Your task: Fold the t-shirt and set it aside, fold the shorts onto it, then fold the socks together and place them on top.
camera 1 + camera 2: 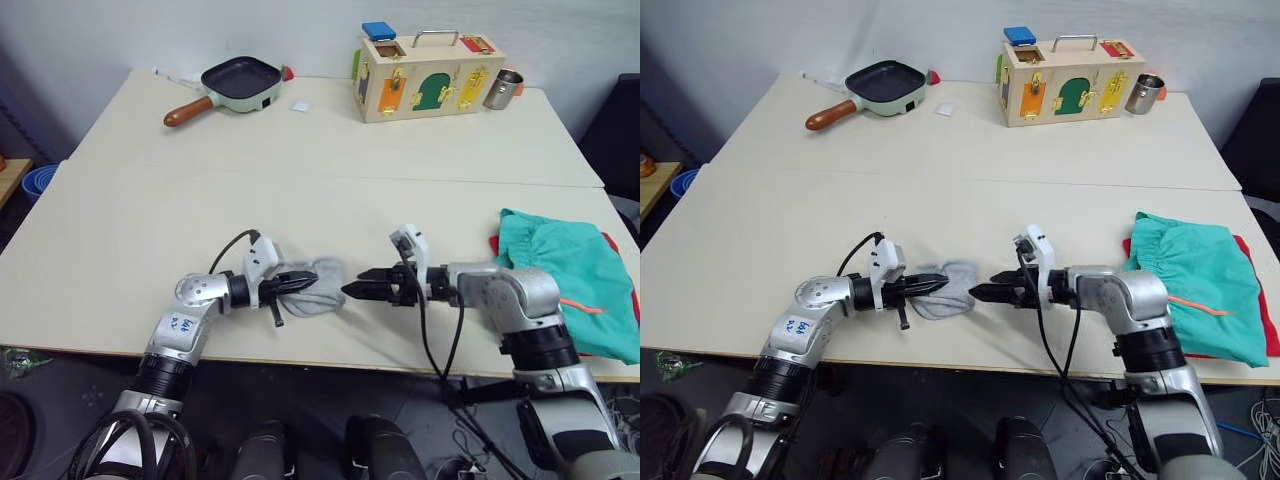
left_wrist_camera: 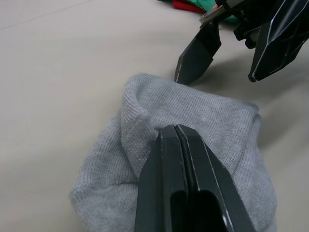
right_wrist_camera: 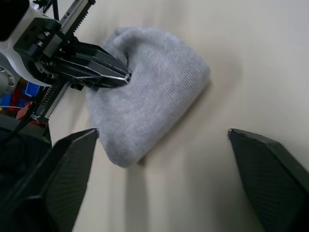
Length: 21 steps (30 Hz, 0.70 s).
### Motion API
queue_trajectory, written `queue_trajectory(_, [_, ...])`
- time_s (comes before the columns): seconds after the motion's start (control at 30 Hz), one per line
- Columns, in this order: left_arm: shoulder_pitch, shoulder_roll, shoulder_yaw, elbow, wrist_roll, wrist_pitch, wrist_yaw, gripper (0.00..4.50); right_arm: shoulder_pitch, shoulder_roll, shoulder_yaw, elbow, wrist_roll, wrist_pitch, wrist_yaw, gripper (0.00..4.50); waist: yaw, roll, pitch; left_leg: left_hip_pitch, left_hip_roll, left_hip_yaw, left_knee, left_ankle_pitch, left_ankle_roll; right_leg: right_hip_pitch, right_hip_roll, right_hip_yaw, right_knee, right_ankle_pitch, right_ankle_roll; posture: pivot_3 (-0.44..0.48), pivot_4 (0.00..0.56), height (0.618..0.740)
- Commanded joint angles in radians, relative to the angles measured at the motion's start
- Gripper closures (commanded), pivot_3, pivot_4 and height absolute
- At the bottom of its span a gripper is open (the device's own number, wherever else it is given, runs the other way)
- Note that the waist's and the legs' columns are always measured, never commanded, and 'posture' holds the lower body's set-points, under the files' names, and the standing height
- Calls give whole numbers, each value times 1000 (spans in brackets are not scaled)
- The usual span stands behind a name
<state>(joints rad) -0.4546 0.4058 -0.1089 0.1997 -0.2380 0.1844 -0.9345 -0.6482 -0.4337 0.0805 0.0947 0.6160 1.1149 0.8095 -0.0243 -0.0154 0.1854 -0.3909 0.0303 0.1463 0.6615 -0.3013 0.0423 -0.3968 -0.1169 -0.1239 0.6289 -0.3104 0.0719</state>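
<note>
Table [image 1: 330, 200] holds everything. Shorts [image 1: 570, 280] lie folded on the t-shirt [image 1: 1262, 300], well off to the right gripper's outer side, behind its arm. Socks [image 1: 318, 286] sit bunched between the two grippers near the front edge. Left gripper [image 1: 302, 281] pinched closed on socks' edge. Right gripper [image 1: 356, 289] spread wide, tips just beside the socks, not touching

My teal-green soft shorts [image 1: 565, 280] cover nearly all of the bright red t-shirt [image 1: 1258, 290], leaving only its edges. My left hand [image 2: 181, 145] hides part of the light grey knit socks [image 2: 212, 125].
</note>
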Motion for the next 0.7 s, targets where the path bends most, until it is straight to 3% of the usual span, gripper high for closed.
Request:
queue_trajectory(0.03, [5, 0, 4, 4, 4, 0, 7, 4500, -26, 92, -21, 42, 28, 81, -68, 183, -6, 0, 0, 0, 0, 0, 0, 0, 0, 0, 0, 0, 0, 0, 0, 0, 150, 740])
queue_trajectory(0.17, [4, 1, 4, 5, 6, -7, 2, 4500, -52, 152, -32, 62, 30, 148, -102, 1414, -6, 1, 0, 0, 0, 0, 0, 0, 0, 0, 1, 0, 2, 0, 0, 0, 150, 740])
queue_trajectory(0.47, [35, 21, 36, -34, -50, -39, -65, 4500, -61, 155, -108, 51, 58, 185, -110, 4421, -6, 1, 0, 0, 0, 0, 0, 0, 0, -1, 0, 0, 1, 0, 0, 0, 150, 740])
queue_trajectory(0.53, [68, 39, 41, -109, -114, 6, -124, 4500, -44, 124, -125, 5, 90, 195, -77, 4484, -7, 1, 0, -1, 0, 1, 0, 0, 0, -1, 0, 0, 1, 0, 0, 0, 150, 740])
queue_trajectory(0.7, [109, 85, 126, -376, -279, 144, -104, 3352, 13, -110, -231, -207, 288, 291, 112, 4500, 4, 1, 0, -11, -1, -1, -1, 1, 1, -9, 0, -1, 1, 1, 1, 0, 150, 740])
